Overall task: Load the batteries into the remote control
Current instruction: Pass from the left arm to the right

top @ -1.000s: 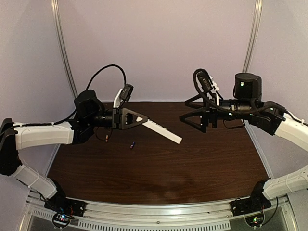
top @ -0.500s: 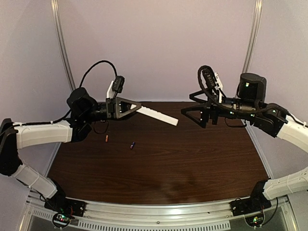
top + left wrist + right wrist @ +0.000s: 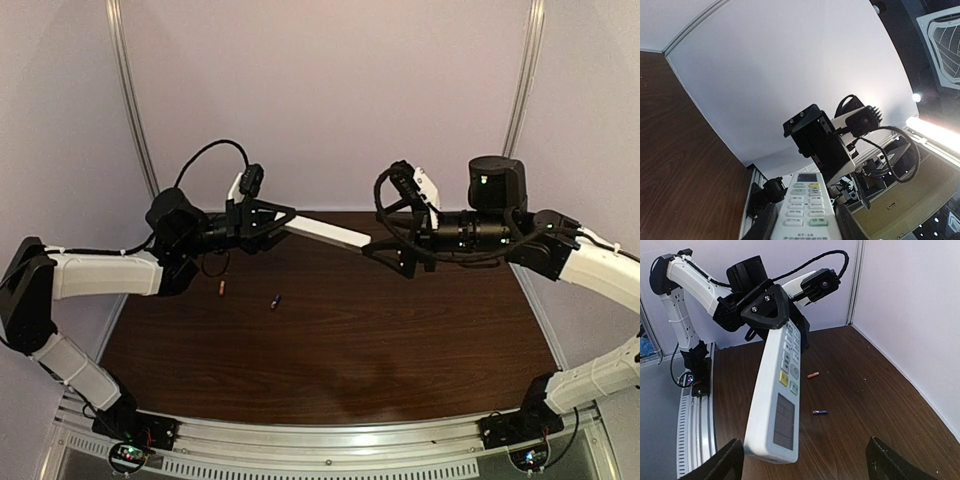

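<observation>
Place: we read a robotics lab cell.
Walls: plain lilac panels (image 3: 330, 90), metal posts (image 3: 130, 100).
Bench: dark wood table (image 3: 340, 350), aluminium rail (image 3: 330, 448).
Overhead: perhaps a ceiling vent (image 3: 942, 42).

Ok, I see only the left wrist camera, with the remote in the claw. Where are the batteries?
Observer: Both lie loose on the left half of the table, the orange battery and the purple battery, a little apart from each other.
Operator: And is the right claw gripping the remote?
Observer: No. In the right wrist view the right claw is open wide, and the display end of the remote sits in the gap, not gripped.
</observation>
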Motion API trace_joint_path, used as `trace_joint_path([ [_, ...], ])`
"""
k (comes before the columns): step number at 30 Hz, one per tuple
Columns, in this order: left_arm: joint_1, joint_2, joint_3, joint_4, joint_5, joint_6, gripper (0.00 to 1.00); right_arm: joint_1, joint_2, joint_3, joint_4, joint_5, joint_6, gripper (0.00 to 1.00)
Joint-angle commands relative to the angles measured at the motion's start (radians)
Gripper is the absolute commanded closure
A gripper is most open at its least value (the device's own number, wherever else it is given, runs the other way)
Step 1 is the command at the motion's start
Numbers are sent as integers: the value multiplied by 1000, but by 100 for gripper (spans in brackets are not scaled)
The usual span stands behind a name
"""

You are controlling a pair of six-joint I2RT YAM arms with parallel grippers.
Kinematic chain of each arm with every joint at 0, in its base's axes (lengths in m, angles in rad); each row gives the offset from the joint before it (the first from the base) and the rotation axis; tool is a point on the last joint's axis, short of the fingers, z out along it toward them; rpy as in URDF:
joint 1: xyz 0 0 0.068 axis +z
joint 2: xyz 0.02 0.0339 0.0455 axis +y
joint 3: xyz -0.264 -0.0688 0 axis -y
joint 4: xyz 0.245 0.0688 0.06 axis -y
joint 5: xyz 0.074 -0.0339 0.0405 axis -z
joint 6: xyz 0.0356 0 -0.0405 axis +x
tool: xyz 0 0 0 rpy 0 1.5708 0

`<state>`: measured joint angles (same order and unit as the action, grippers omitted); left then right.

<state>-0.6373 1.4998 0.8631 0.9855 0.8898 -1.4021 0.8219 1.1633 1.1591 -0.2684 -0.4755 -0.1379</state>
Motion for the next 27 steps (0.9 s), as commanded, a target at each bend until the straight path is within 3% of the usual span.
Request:
trace_joint_path([
  [1, 4, 22, -15, 119, -24, -103, 100, 38, 21, 19, -18, -2, -49, 16],
  [5, 4, 49, -32, 202, -26, -173, 100, 59, 41, 34, -20, 9, -63, 24],
  [9, 4, 74, -45, 289, -32, -235, 100, 77, 78, 75, -42, 16, -75, 42],
  [22, 3, 128, -87, 490, -46, -348, 99, 89, 133, 137, -54, 25, -43, 85],
  [24, 4, 134, -95, 506, -47, -347, 84, 89, 133, 146, -64, 22, -35, 90],
  [27, 13, 141, -107, 554, -53, -351, 48, 88, 129, 151, -82, 7, -22, 95],
])
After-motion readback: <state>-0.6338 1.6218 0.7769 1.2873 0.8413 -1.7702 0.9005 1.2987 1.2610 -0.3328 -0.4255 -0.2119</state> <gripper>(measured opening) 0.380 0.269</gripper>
